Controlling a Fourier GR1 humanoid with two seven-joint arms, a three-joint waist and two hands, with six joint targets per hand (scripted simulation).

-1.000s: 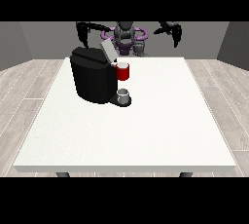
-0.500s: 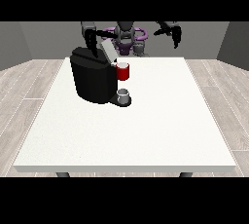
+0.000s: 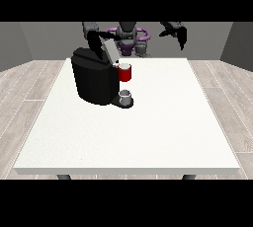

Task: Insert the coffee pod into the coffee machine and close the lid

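We see the black coffee machine (image 3: 95, 80) on the white table (image 3: 148, 122), its lid (image 3: 109, 51) up. The hand at the view's left (image 3: 94, 41) is behind the lid, the hand at the view's right (image 3: 179, 33) up high; we cannot tell how their fingers lie.

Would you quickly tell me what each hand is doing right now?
Hand at the view's left: by the lid, fingers cannot be told.
Hand at the view's right: raised, holding nothing, fingers cannot be told.
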